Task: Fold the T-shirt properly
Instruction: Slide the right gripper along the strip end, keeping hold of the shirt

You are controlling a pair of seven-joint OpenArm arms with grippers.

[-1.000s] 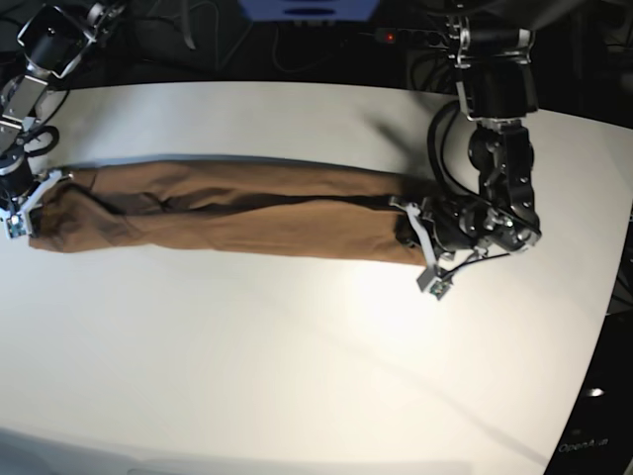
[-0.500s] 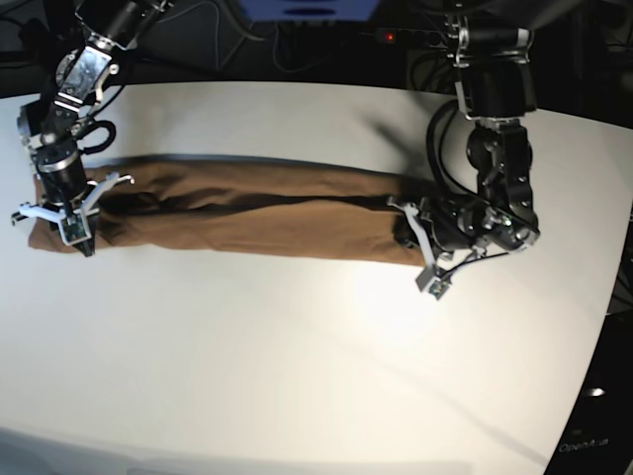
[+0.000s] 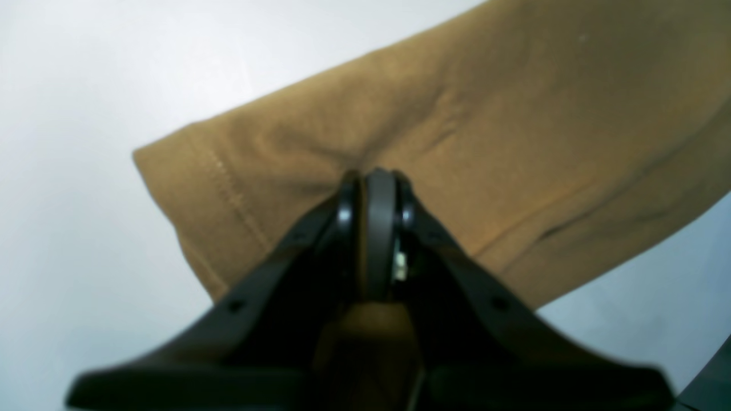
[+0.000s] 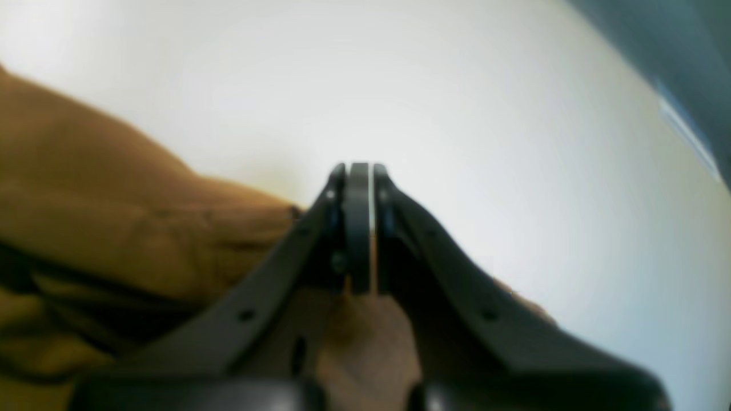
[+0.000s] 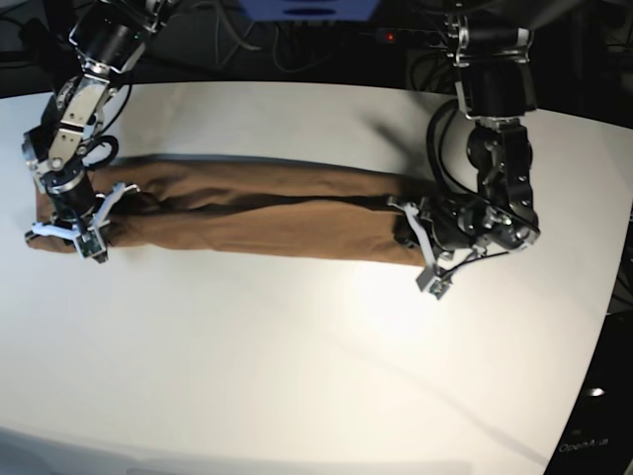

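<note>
While the T-shirt (image 5: 257,213) is lying in a long band across the white surface (image 5: 297,356), 2 end effectors are working — left end effector (image 3: 371,177) pinching its hem, right end effector (image 4: 357,168) closed beside the other end.

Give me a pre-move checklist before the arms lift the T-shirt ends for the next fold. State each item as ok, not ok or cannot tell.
1. Left gripper shut on cloth: ok. Its closed tips press into the T-shirt near the stitched hem, and fabric shows between the fingers.
2. Right gripper shut: ok, the tips meet.
3. Right gripper holding cloth: cannot tell. Its tips show against the bare table; fabric lies behind and beneath them, but no pinch is visible.
4. Shirt laid as one long band across the table: ok.
5. Band smooth: not ok, a dark crease runs along the middle.
6. Both arms at opposite ends of the band: ok.
</note>
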